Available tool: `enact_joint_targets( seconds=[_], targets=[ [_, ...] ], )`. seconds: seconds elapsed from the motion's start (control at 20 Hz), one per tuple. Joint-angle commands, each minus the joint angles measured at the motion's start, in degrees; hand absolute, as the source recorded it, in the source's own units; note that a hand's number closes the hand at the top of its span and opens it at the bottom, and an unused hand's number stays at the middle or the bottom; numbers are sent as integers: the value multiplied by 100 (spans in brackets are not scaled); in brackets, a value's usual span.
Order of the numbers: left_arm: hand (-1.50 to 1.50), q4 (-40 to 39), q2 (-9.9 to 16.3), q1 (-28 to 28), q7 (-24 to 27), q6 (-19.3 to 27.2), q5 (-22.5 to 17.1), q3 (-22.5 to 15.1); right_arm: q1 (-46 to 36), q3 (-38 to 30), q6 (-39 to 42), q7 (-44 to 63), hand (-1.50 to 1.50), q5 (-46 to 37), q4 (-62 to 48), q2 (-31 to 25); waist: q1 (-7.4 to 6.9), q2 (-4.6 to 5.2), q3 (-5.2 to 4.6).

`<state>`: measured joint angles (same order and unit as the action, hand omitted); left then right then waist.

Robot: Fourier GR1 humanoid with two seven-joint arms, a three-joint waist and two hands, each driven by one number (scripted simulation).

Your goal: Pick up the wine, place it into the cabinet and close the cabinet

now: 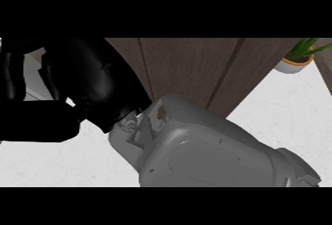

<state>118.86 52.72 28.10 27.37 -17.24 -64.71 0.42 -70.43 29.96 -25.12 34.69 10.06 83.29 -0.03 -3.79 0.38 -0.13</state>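
Black fills my upper left: one robot hand sits very close to the camera, raised toward 10 o'clock. Its grey forearm enters from 5 o'clock and runs diagonally up to it, so I read it as the right one. I can't tell how far its fingers are open or whether they hold anything; the shape is a dark mass with rounded lobes at the far left edge.

Dark brown wooden cabinet doors stand behind the robot hand at 12 o'clock, with vertical seams between the panels. From here I can't tell whether a door is ajar.

White speckled tabletop shows at 3 o'clock and again at 8 o'clock below the robot hand.

Potted green plant in a pale pot stands at 2 o'clock, just beside the cabinet's right panel.

Wine: I can't locate it. It may be hidden behind the robot hand, but nothing I see confirms that.

Left robot hand: not on my feed.
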Motion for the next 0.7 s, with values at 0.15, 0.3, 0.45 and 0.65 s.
enact_joint_targets(
  seconds=[0.15, 0.3, 0.45, 0.65],
  targets=[
    [150, -333, 171, -158, -249, -409, -446, 540, -637, -341, -95, -1164, 150, 470, -2079, 3, -1, 34, 0],
    [150, -397, 43, -27, -261, -476, -335, 553, -598, -625, 265, -1550, 150, 313, -2812, 3, 48, 25, 3],
    [150, -401, 61, -105, -316, -457, -391, 580, -354, -767, 468, -2036, 150, 323, -3173, -176, 36, 78, 3],
    [150, -354, 20, -247, -364, -249, -359, 521, -223, -720, 702, -2096, 150, 347, -3295, -484, 108, 115, 5]
  ],
)
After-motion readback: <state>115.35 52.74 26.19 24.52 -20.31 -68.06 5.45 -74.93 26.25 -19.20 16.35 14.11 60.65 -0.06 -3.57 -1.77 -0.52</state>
